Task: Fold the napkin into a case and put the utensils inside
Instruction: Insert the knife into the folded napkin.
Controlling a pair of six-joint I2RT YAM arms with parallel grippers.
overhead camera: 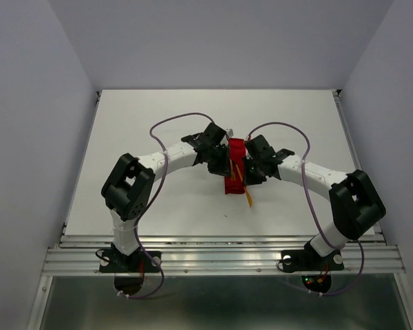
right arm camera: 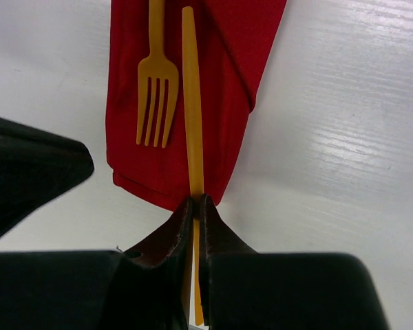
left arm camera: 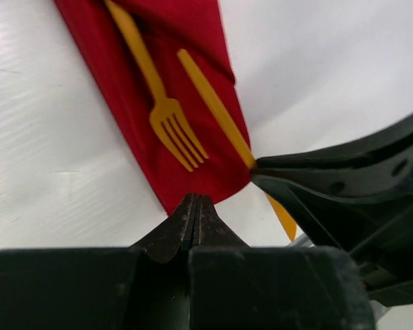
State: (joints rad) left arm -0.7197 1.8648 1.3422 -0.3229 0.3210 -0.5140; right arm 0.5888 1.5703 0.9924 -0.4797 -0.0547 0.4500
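A: Where does the case sit?

B: Mid-counter, between the two arms. Its long axis runs away from the bases, slightly slanted. The fork lies on the red cloth along that axis, tines toward the near end.

A: And the stick?

B: It lies beside the fork, parallel to it. Its near end juts out past the case's near edge, beyond the right tool, which pinches the stick partway along between its tips.

A: The left tool?

B: Pressed together, tips at the near corner of the case. I can't tell whether any cloth is caught between them.

A: So what does the coming move turn on?

B: I'd judge it's the stick's line. It points from the right tool along the case's length, so a push should follow that axis, away from the tool. The right arm is the one on it.

A: Any labels or writing?

B: None I can read; cloth and utensils look plain.
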